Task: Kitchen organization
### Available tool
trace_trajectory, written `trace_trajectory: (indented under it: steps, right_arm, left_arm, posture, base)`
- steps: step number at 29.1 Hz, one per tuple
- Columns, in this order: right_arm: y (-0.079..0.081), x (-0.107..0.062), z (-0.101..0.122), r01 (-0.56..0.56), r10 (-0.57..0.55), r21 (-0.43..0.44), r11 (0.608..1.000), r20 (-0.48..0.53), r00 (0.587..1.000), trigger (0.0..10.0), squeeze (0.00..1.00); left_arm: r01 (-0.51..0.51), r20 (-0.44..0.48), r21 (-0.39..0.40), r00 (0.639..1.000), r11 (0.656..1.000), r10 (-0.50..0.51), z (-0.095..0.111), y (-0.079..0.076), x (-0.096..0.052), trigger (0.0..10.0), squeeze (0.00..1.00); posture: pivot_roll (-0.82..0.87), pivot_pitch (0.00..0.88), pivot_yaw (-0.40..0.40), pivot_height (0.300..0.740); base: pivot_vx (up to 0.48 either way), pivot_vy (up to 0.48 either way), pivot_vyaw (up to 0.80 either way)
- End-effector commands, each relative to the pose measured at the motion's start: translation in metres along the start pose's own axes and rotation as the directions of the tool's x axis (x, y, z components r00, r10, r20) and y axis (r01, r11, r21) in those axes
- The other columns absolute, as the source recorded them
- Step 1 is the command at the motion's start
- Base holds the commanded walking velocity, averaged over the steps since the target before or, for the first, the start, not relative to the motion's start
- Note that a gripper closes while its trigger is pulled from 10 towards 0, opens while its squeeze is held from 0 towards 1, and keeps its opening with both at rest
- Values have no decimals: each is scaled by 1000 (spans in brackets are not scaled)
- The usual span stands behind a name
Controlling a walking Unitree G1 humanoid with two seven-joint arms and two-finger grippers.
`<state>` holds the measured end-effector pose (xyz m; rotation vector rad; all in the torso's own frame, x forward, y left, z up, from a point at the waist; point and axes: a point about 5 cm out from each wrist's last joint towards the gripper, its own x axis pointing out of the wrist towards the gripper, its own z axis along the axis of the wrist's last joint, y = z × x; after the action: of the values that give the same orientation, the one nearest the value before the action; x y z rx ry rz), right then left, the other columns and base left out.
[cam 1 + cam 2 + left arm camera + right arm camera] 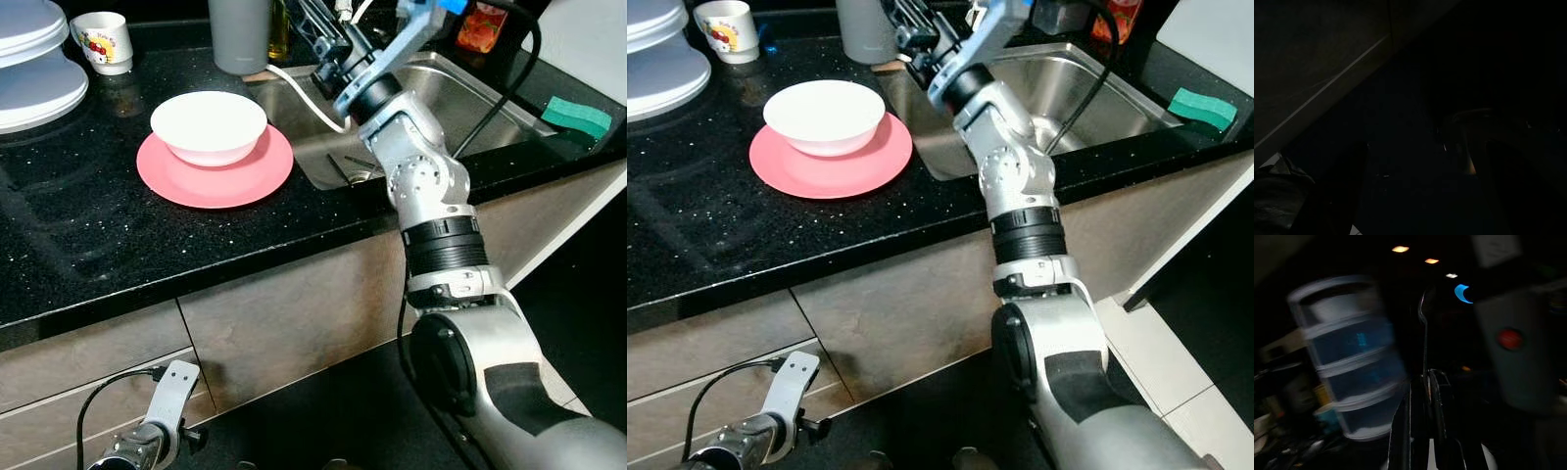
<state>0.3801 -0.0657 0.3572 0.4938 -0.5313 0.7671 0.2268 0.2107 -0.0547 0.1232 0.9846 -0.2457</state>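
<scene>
The right gripper [1422, 382] is raised over the far left corner of the stainless steel sink [460, 98], its jaws clenched on a thin metal utensil handle [1423, 333] that rises in a slender curved line from between the black fingers [1437, 401]; what kind of utensil it is cannot be told. Beyond it, blurred in the right wrist view, stands a stack of white and translucent blue round containers [1347, 357] and a pale appliance with a red button [1511, 339]. No writing is readable anywhere.

On the black speckled tabletop [118, 245] sits a glossy white bowl [208, 125] resting in a matte pink plate [216, 166], just left of the sink. A grey plastic cup [240, 34] stands behind it, and a white mug with a Hello Kitty print [103, 41] further left, near stacked white plates [34, 69]. A green sponge [576, 116] lies on the right edge of the sink surround.

The left gripper [147, 441] hangs idle low before the brown cabinet fronts [294, 313]; whether its jaws are released or clenched cannot be told.
</scene>
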Motion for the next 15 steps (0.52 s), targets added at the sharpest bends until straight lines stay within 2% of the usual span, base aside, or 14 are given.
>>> trace_trajectory:
  steps: [1, 5, 7, 9, 13, 15]
  right_arm:
    - [-13, -8, -9, 104, -103, 12, 995, -22, 994, 0, 0]
    - [-20, -11, -11, 163, -162, 14, 987, -23, 986, 0, 0]
    - [-29, -15, -11, 232, -232, -11, 973, -25, 972, 0, 0]
    - [-37, -18, -10, 284, -291, -123, 951, -38, 956, 0, 0]
    - [-40, -20, -9, 304, -321, -225, 926, -44, 946, 0, 0]
    - [-43, -20, -8, 315, -348, -334, 888, -43, 936, 0, 0]
  left_arm:
    - [7, -18, -6, 1000, 1000, -7, -6, -3, 0, 10000, 0]
    - [6, -18, -6, 1000, 1000, -7, -6, -3, 0, 10000, 0]
    - [6, -18, -7, 1000, 1000, -7, -6, -3, 0, 10000, 0]
    - [8, -19, -4, 1000, 1000, -8, -6, -2, 0, 10000, 0]
    - [10, -20, -1, 1000, 1000, -10, -6, -2, 0, 10000, 0]
    - [11, -21, 0, 1000, 1000, -11, -6, -2, 0, 10000, 0]
  posture:
    - [14, 166, -88, 740]
    - [14, 166, -88, 740]
    - [14, 166, -88, 740]
    - [16, 166, -87, 740]
    - [16, 168, -86, 740]
    - [16, 169, -86, 740]
  base:
    - [0, 0, 0]
    - [0, 0, 0]
    - [0, 0, 0]
    - [0, 0, 0]
    - [0, 0, 0]
    - [0, 0, 0]
